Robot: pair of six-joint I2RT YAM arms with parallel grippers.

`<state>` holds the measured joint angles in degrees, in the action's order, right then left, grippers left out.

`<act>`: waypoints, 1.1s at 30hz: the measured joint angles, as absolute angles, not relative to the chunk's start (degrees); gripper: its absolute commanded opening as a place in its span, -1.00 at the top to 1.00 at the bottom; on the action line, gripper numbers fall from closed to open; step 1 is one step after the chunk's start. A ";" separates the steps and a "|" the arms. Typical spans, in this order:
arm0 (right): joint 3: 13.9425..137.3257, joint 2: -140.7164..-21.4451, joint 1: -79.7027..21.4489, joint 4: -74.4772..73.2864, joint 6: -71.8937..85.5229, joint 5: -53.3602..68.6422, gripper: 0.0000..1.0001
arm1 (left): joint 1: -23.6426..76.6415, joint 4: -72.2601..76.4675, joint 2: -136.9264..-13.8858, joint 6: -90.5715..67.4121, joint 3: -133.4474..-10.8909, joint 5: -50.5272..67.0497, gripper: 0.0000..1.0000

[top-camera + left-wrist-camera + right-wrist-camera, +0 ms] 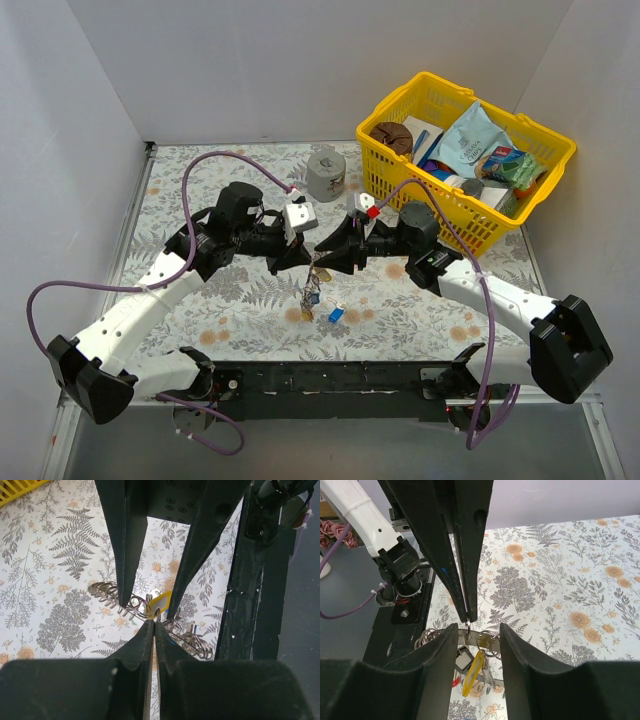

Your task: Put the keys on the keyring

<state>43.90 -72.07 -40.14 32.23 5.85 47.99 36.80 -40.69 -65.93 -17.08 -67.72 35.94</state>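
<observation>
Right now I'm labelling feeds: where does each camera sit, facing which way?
Top external: above and behind the bases, looking down on the table, left arm and right arm.
Left wrist: on the left arm, looking along its shut fingers at the right fingers.
Right wrist: on the right arm, looking past its open fingers at the left fingers.
Shared: both wrist views show the key bunch and yellow key.

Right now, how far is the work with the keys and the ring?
Done: a yellow key and others hang bunched from the ring. In hand: the left gripper pinches that ring; the right gripper stands open around the bunch. Left: one blue key lies loose on the table.
</observation>
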 measured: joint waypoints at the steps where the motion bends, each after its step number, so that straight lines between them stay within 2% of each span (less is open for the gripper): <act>1: 43.94 -72.27 -40.14 31.99 5.93 48.07 0.17 | 36.91 -40.86 -65.95 -16.91 -67.81 35.81 1.00; 6: 44.21 -72.71 -40.14 31.44 5.98 48.53 0.32 | 37.23 -41.19 -66.02 -16.67 -68.01 35.48 1.00; 12: 44.69 -73.91 -40.14 31.38 6.15 50.02 0.76 | 37.34 -41.52 -66.08 -16.67 -68.01 34.98 1.00; 13: 44.73 -74.17 -40.16 31.38 6.26 50.39 0.90 | 37.36 -41.54 -66.08 -16.67 -68.01 34.85 1.00; 14: 44.88 -74.46 -40.16 31.38 6.28 50.87 0.96 | 37.36 -41.60 -66.11 -16.69 -68.01 34.79 1.00; 21: 46.52 -76.14 -40.14 29.91 6.37 52.69 0.97 | 37.58 -41.69 -66.19 -16.75 -68.01 33.54 1.00; 24: 46.57 -76.12 -40.14 29.71 6.13 52.64 0.97 | 37.67 -41.65 -66.19 -16.97 -68.01 33.21 0.69; 25: 46.57 -76.12 -40.14 29.71 6.00 52.47 0.97 | 37.69 -41.50 -66.19 -17.28 -68.01 32.99 0.40; 28: 46.24 -76.09 -40.14 29.43 5.72 51.53 0.97 | 38.06 -37.91 -65.73 -18.87 -67.90 31.92 0.00; 29: 46.02 -76.01 -40.14 29.41 5.72 51.29 0.97 | 38.17 -36.49 -65.25 -19.49 -67.70 31.27 -0.21; 33: 44.31 -74.61 -40.14 30.20 5.80 50.28 0.97 | 38.37 -29.52 -61.19 -23.35 -64.73 27.81 -0.48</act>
